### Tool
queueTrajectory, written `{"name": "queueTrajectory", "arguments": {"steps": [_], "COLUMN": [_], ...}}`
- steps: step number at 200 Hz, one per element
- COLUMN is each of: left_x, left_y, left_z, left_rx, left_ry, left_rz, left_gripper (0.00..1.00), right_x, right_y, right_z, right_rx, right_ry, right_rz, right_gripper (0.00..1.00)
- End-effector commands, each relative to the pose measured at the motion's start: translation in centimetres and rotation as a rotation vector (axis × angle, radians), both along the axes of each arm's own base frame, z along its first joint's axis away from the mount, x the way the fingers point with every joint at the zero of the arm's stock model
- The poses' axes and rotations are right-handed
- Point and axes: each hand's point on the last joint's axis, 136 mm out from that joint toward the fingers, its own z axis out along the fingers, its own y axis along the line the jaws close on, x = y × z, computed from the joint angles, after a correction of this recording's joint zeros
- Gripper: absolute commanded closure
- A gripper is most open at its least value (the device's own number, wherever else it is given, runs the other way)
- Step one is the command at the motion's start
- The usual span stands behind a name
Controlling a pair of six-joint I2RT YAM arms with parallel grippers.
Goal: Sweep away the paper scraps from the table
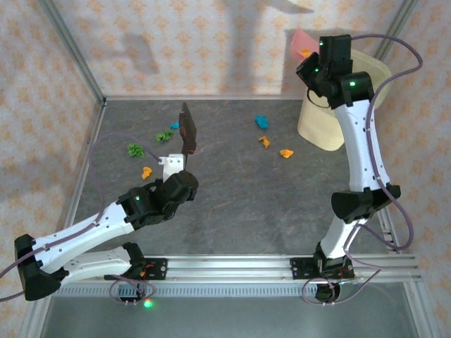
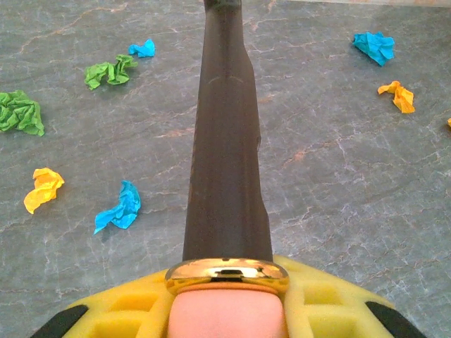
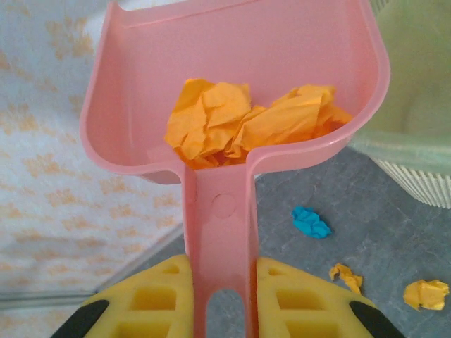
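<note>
1. The left jaws are clamped on a long dark brown brush with a gold collar and pink handle. Its long axis runs straight up the left wrist frame, away from the jaws. Its tip is held clear of the dark grey, stone-patterned bench.
2. The right jaws are clamped on the handle of a pink plastic dustpan. It is held off the bench at the upper right of the top frame. Crumpled orange paper sits in its scoop.
3. A cream ribbed bin lies just to the right of the pan in the right wrist frame. The handle runs up that frame from the jaws, with the scoop at the far end. Emptying it would likely mean shifting right over the rim, then tipping.
4. Small crumpled paper scraps in green, orange and teal lie loose on the bench, left of the brush in the top frame.
5. Three more, a teal scrap and two orange, lie between the brush and the bin. The left arm is nearer the left cluster.
</note>
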Motion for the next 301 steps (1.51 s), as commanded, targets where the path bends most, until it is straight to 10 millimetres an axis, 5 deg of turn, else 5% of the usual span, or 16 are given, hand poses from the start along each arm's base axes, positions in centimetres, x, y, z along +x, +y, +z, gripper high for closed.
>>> {"name": "queueTrajectory", "arguments": {"steps": [1, 83, 195, 301], "left_x": [0.5, 0.2, 0.4, 0.7], "left_y": [0.5, 0.7, 0.7, 0.8], "left_z": [1.1, 1.3, 1.3, 1.0], "left_rx": [-0.032, -0.045, -0.035, -0.009], "left_ry": [-0.06, -0.067, -0.072, -0.07], "left_rz": [0.045, 0.04, 0.047, 0.058], "left_gripper": [1.0, 1.0, 1.0, 1.0], "right_x": [0.6, 2.3, 3.5, 2.7], "right_y": [-0.2, -4.6, -5.6, -7.8], "right_z": [0.0, 0.9, 1.8, 1.1], "right_rx": [0.106, 0.382, 0.826, 1.021], "right_ry": [0.025, 0.007, -0.065, -0.256], "right_rz": [-0.013, -0.218, -0.324, -0.412], "right_gripper": [1.0, 1.0, 1.0, 1.0]}}
